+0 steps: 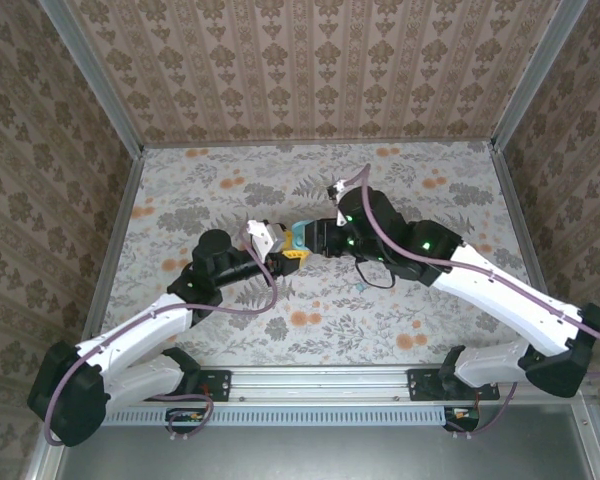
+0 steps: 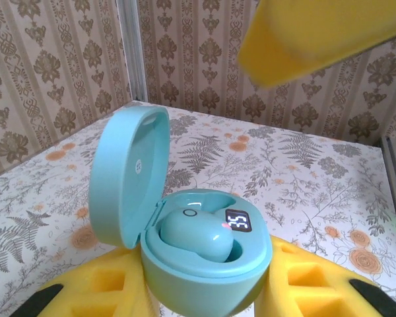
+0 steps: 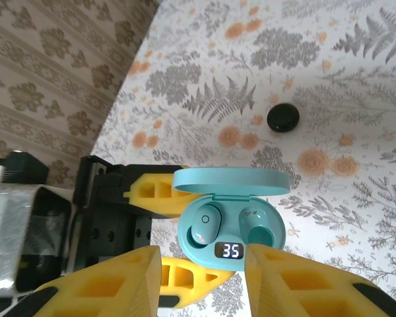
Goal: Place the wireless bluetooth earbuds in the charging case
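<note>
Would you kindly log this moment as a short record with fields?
charging case: lid open, gripped by left pincer
earbud: seated in one slot
other slot: empty
display: reads 35
right pincer: open, just above the case
black disc: on the table, apart from the case

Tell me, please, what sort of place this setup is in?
Probably a purpose-built robot test cell, not a home: wallpaper-printed wall panels held by metal corner posts, a floral-printed tabletop, and robot arms bolted to a metal rail.
</note>
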